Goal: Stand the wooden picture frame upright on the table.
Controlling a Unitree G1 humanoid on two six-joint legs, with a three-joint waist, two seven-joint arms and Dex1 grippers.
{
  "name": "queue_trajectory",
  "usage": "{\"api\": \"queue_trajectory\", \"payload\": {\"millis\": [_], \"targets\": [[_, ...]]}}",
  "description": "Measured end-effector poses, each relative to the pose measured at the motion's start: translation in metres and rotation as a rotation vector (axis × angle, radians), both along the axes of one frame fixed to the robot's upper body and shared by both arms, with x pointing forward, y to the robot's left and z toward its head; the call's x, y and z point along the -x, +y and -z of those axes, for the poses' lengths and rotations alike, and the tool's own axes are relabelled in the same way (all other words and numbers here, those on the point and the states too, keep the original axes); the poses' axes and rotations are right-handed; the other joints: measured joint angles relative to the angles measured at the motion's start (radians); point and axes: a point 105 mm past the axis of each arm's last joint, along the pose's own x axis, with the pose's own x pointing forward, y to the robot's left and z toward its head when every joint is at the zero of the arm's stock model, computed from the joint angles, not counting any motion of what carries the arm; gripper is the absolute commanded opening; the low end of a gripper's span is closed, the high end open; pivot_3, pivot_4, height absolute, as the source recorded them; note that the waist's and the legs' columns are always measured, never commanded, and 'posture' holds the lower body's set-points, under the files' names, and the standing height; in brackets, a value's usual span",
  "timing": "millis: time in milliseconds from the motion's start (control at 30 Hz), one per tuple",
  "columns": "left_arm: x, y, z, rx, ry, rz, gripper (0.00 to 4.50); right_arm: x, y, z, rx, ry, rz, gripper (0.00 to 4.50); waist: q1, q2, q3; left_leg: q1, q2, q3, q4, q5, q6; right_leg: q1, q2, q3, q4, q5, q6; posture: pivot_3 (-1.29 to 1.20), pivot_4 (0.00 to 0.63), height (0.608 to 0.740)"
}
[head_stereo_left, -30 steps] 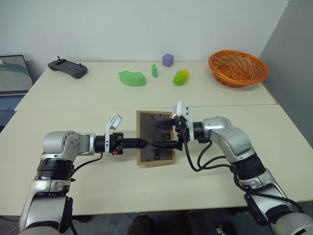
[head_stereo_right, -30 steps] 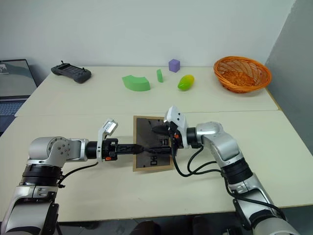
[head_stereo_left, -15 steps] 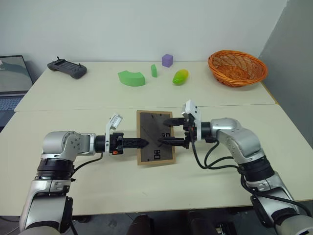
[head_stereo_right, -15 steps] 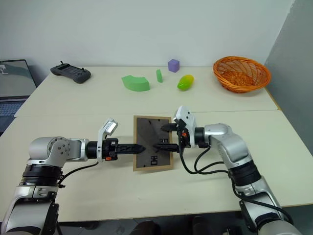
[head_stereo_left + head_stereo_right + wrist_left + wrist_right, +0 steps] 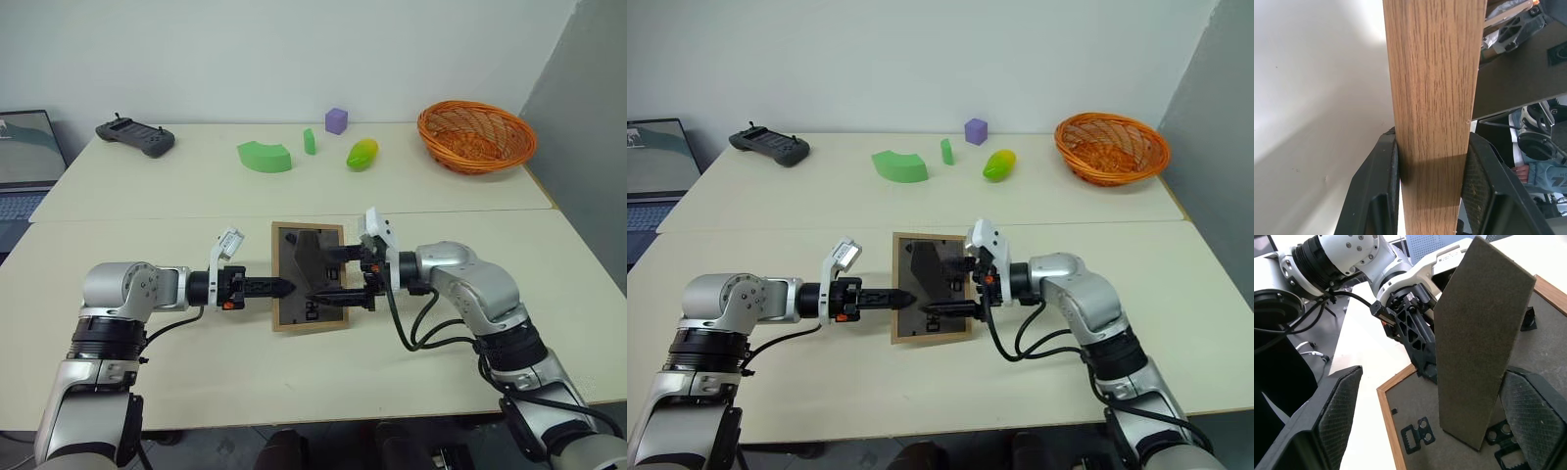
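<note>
The wooden picture frame (image 5: 294, 294) is held roughly flat over the table (image 5: 176, 201), its dark back panel facing up. My left gripper (image 5: 281, 286) is shut on the frame's left border; in the left wrist view both pads clamp the light wood edge (image 5: 1432, 73). The stand flap (image 5: 1479, 347) sticks up from the back panel. My right gripper (image 5: 333, 275) reaches in from the right, open, with one finger on each side of the raised flap and no visible contact with it.
Along the far half of the table lie a black controller (image 5: 135, 137), a green curved block (image 5: 265, 157), a small green block (image 5: 310, 142), a purple cube (image 5: 336, 120), a yellow-green fruit (image 5: 361, 154) and an orange basket (image 5: 476, 135). A laptop (image 5: 24, 157) sits at the far left.
The right gripper drew back to the right, then came in over the frame again. The stand flap, flat against the back before, now stands raised. The left gripper kept its hold.
</note>
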Motion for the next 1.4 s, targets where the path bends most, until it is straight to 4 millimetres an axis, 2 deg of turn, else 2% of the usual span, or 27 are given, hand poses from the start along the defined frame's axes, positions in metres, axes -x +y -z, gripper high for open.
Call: {"api": "queue_trajectory", "payload": {"millis": [133,333,400,467,533,600,667,767,867,1000,1100,1200,1400], "targets": [[0.001,0.000,0.001,0.002,0.003,-0.001,1.31,-0.006,-0.012,-0.002,0.007,-0.007,0.039,4.44,0.001,0.000,0.000,0.000,0.000,0.000,0.000,0.000,0.000,0.000,0.000,0.000,0.000,0.000,0.000,0.00,0.150,0.740],[0.004,0.001,0.000,0.038,0.030,-0.006,1.31,-0.023,-0.060,0.005,0.090,-0.138,0.168,4.44,0.002,0.000,0.000,0.000,0.000,0.001,0.000,0.000,0.001,0.000,0.000,0.000,-0.001,0.000,0.000,0.00,0.150,0.740],[0.006,-0.002,-0.005,0.081,0.052,-0.008,1.31,-0.026,-0.083,0.008,0.162,-0.352,0.163,4.44,0.003,0.000,0.000,0.000,0.000,0.001,0.000,0.000,0.001,0.001,0.000,0.000,-0.001,0.000,0.000,0.00,0.150,0.740],[0.009,-0.003,-0.008,0.103,0.079,-0.008,1.31,-0.033,-0.107,0.014,0.293,-0.691,0.152,4.44,0.002,0.000,0.000,0.000,0.000,0.003,0.000,0.000,0.001,0.001,0.000,0.001,-0.001,0.000,0.001,0.00,0.150,0.740],[0.013,-0.005,-0.009,0.111,0.099,-0.003,1.31,-0.038,-0.115,0.020,0.377,-0.980,0.140,4.44,-0.002,-0.001,0.000,0.001,0.000,0.003,0.000,0.001,-0.001,0.001,0.000,0.001,0.000,0.000,0.001,0.00,0.150,0.740],[0.016,-0.009,-0.010,0.126,0.116,0.008,1.31,-0.037,-0.107,0.021,0.369,-1.236,0.095,4.44,-0.010,0.000,0.000,0.002,0.001,0.004,0.000,0.002,-0.003,0.000,0.001,0.002,0.001,0.000,0.000,0.00,0.150,0.740],[0.020,-0.015,-0.011,0.135,0.132,0.030,1.31,-0.036,-0.087,0.013,0.307,-1.461,0.046,4.44,-0.019,0.000,0.000,0.002,0.002,0.003,0.000,0.003,-0.005,-0.001,0.003,0.004,0.003,0.000,0.000,0.00,0.150,0.740],[0.022,-0.018,-0.010,0.127,0.140,0.034,1.31,-0.038,-0.064,0.005,0.252,-1.655,0.000,4.44,-0.019,0.000,0.000,0.002,0.002,0.003,0.000,0.005,-0.008,-0.002,0.003,0.005,0.005,-0.001,-0.002,0.00,0.150,0.740],[0.021,-0.015,-0.011,0.124,0.137,0.015,1.31,-0.040,-0.057,0.011,0.224,-1.707,-0.001,4.44,-0.015,-0.001,0.000,0.002,0.001,0.003,0.000,0.005,-0.008,-0.002,0.003,0.005,0.004,-0.002,-0.002,0.00,0.150,0.740],[0.024,-0.018,-0.013,0.142,0.134,0.028,1.31,-0.032,-0.039,0.019,0.136,-1.808,-0.077,4.44,-0.007,-0.001,0.000,0.002,0.001,0.003,0.000,0.005,-0.009,-0.002,0.003,0.005,0.005,-0.002,-0.002,0.00,0.150,0.740],[0.024,-0.019,-0.013,0.149,0.138,0.027,1.31,-0.029,-0.034,0.021,0.100,-1.848,-0.085,4.44,-0.003,-0.001,0.000,0.002,0.001,0.003,0.000,0.006,-0.010,-0.002,0.003,0.005,0.005,-0.002,-0.002,0.00,0.150,0.740],[0.025,-0.020,-0.014,0.158,0.133,0.028,1.31,-0.030,-0.029,0.019,0.080,-1.876,-0.082,3.97,-0.004,-0.001,0.000,0.002,0.001,0.003,0.000,0.006,-0.010,-0.002,0.003,0.005,0.006,-0.002,-0.003,0.00,0.150,0.740],[0.027,-0.022,-0.017,0.172,0.122,0.046,1.31,-0.032,-0.027,0.021,0.066,-1.886,-0.084,2.67,-0.004,-0.001,0.000,0.002,0.001,0.003,0.000,0.006,-0.010,-0.002,0.003,0.005,0.006,-0.002,-0.003,0.00,0.150,0.740]]}}
